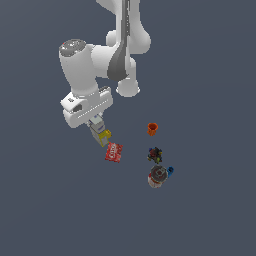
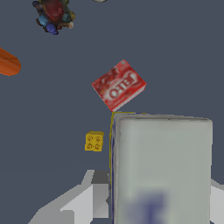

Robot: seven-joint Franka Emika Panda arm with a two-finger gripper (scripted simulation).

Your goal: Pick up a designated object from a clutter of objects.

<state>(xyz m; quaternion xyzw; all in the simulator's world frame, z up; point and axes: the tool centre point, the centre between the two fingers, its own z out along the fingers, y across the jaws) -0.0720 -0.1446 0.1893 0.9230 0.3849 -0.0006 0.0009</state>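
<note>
One long white-grey and yellow rectangular carton [image 2: 162,170] sits between the fingers [image 2: 94,197] of the white arm's hand [image 1: 96,124], which is closed on it. Just beside it lie a tiny yellow studded block [image 2: 94,141] and a flat red packet with white lettering [image 1: 114,152]. An orange cup [image 1: 152,129], a dark multicoloured lump [image 1: 155,154] and a round grey-red can [image 1: 157,176] lie well apart at the exterior view's right.

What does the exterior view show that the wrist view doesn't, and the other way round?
Only the exterior view shows the arm, the grey-red can and a small blue piece. Only the wrist view shows the studs on the tiny yellow block clearly. Both show the carton, red packet, orange cup and dark multicoloured lump.
</note>
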